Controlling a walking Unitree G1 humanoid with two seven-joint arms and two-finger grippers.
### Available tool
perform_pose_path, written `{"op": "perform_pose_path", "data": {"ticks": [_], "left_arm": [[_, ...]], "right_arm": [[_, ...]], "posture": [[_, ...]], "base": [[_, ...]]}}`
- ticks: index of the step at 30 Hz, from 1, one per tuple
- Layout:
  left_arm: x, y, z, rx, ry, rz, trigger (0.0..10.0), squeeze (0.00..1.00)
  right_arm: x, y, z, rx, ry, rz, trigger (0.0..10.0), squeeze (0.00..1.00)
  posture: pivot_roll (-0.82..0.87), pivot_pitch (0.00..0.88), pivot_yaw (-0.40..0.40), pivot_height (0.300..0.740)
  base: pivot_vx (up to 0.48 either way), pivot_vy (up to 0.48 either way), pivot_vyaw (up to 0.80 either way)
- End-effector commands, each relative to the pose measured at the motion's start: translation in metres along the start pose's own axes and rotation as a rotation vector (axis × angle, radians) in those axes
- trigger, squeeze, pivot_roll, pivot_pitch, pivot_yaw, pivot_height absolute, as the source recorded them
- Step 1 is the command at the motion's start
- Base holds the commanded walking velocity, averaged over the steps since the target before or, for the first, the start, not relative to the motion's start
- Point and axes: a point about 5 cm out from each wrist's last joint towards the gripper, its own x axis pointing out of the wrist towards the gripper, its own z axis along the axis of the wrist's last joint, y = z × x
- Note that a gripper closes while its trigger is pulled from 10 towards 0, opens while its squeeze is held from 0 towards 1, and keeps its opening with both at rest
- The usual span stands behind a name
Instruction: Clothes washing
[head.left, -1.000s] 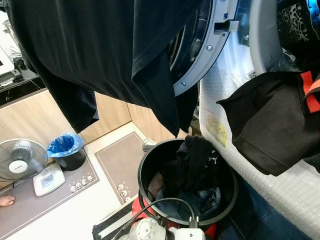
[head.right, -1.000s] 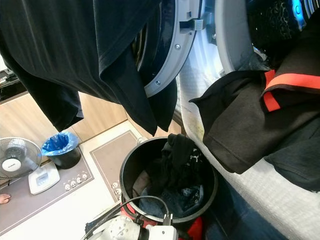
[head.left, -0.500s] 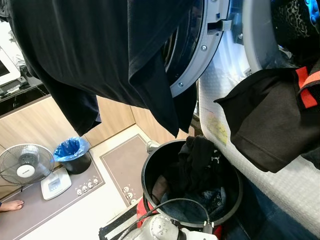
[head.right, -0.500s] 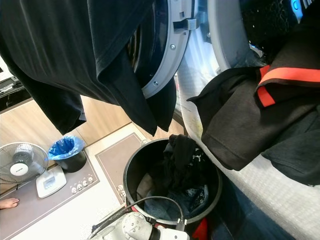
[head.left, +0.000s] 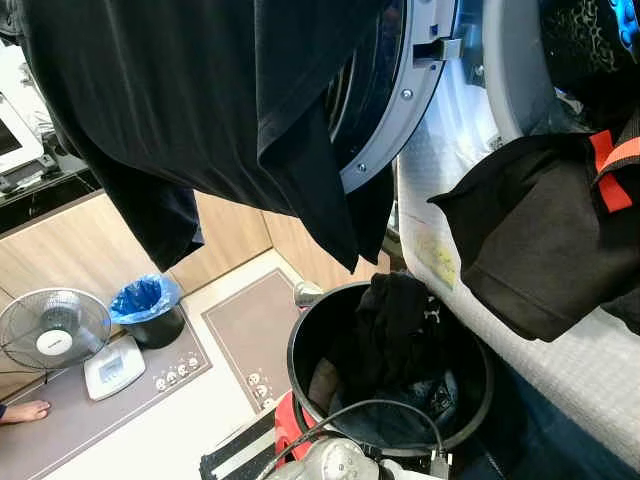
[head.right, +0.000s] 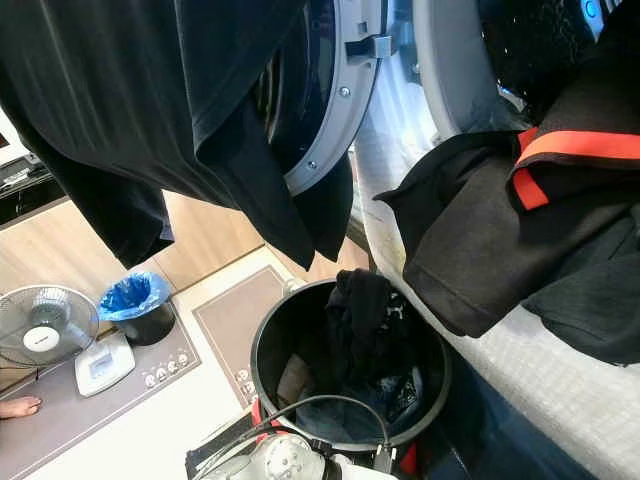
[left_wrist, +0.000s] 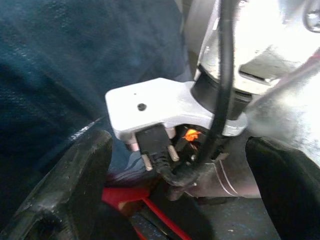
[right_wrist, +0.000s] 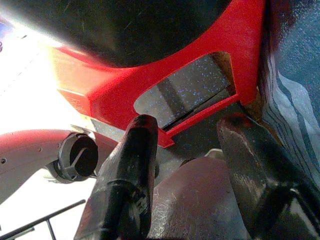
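Overhead, a black shirt (head.left: 200, 110) hangs above the clothes-filled black bucket (head.left: 470, 345); both grippers (left_wrist: 175, 165) (right_wrist: 190, 145) gape, empty.

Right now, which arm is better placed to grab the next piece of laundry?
Left, probably: the left pincer is open facing the other arm's white bracket, with blue denim off to the side; the right pincer, also open, faces the red frame below the bucket.

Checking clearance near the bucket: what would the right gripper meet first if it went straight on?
Probably the red plastic frame just beyond the open right gripper; depth is unclear.
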Motion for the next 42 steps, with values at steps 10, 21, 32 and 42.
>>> {"op": "perform_pose_path", "data": {"ticks": [10, 21, 32, 42], "left_arm": [[-0.011, 0.022, -0.009, 0.012, 0.083, 0.187, 10.0, 0.00], [-0.038, 0.027, -0.046, -0.170, 0.255, 0.367, 10.0, 0.00], [-0.045, 0.028, -0.051, -0.205, 0.254, 0.442, 10.0, 0.00], [-0.018, 0.012, -0.025, -0.098, 0.119, 0.201, 10.0, 0.00]], "right_arm": [[0.000, 0.004, -0.005, 0.014, 0.018, 0.009, 10.0, 0.00], [0.000, 0.001, -0.003, 0.016, 0.012, 0.003, 10.0, 0.00], [0.001, 0.000, 0.001, 0.008, 0.007, 0.006, 10.0, 0.00], [0.002, 0.000, 0.004, 0.002, 0.005, 0.007, 10.0, 0.00]], "posture": [[-0.08, 0.077, 0.166, 0.740], [-0.07, 0.077, 0.166, 0.740], [-0.06, 0.075, 0.158, 0.740], [-0.07, 0.071, 0.158, 0.740]], "base": [[0.000, 0.000, 0.00], [0.000, 0.000, 0.00], [0.000, 0.000, 0.00], [0.000, 0.000, 0.00]]}}
